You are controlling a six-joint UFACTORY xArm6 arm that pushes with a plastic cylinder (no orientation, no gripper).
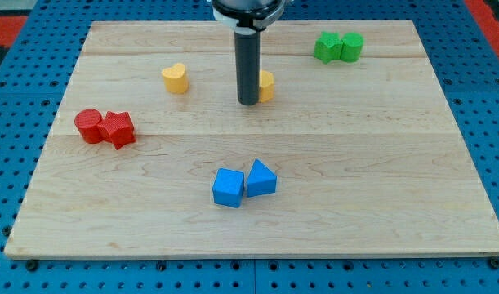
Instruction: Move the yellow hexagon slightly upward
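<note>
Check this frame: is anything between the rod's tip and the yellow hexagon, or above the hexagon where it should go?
Nothing visible. My tip sits right against the yellow hexagon, at its left, and the rod hides part of it. Toward the view's top of the hexagon there is only bare board; the green blocks lie well to the view's right.

one camera looks down at a slant from the near edge, taking in the whole wooden board (380, 163).

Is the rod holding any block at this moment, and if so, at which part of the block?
Nothing is held: the rod cannot grip. My tip stands just to the view's left of the yellow hexagon, partly hiding it; contact cannot be told.
</note>
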